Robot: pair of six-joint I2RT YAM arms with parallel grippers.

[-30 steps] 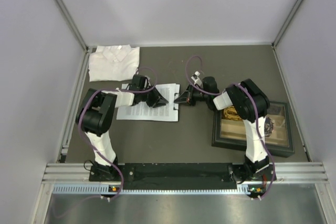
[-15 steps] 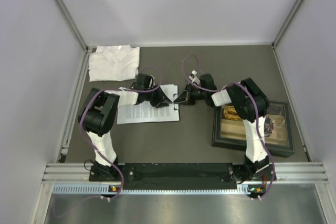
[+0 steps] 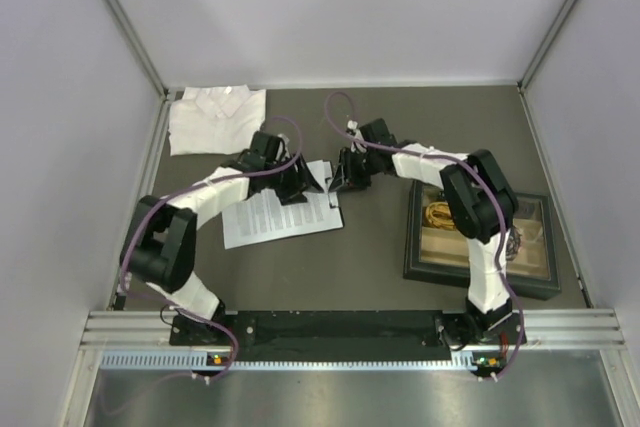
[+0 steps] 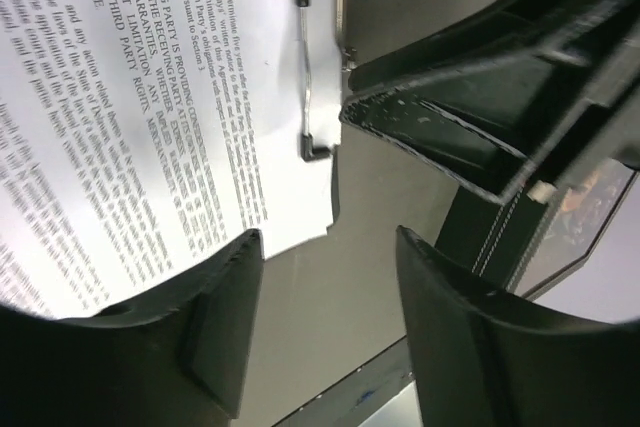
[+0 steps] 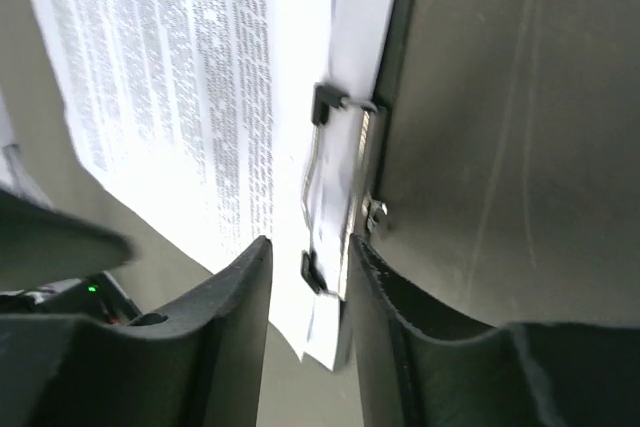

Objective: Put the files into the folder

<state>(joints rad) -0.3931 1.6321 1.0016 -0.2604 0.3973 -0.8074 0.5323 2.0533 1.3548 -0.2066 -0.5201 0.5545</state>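
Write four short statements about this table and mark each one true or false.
1. A folded white shirt lies at the table's far left corner. True.
2. The files lie inside the tray. False: they lie outside it, to its left.
3. The left gripper is shut on the files. False: its jaws stand open, holding nothing.
4. The right gripper hovers at the silver clip, jaws apart. True.

Shirt (image 3: 217,117): white, folded, collared, lying at 10 o'clock on the table (image 3: 400,127). Tray (image 3: 450,275): dark-framed, sitting at 4 o'clock, holding small items.
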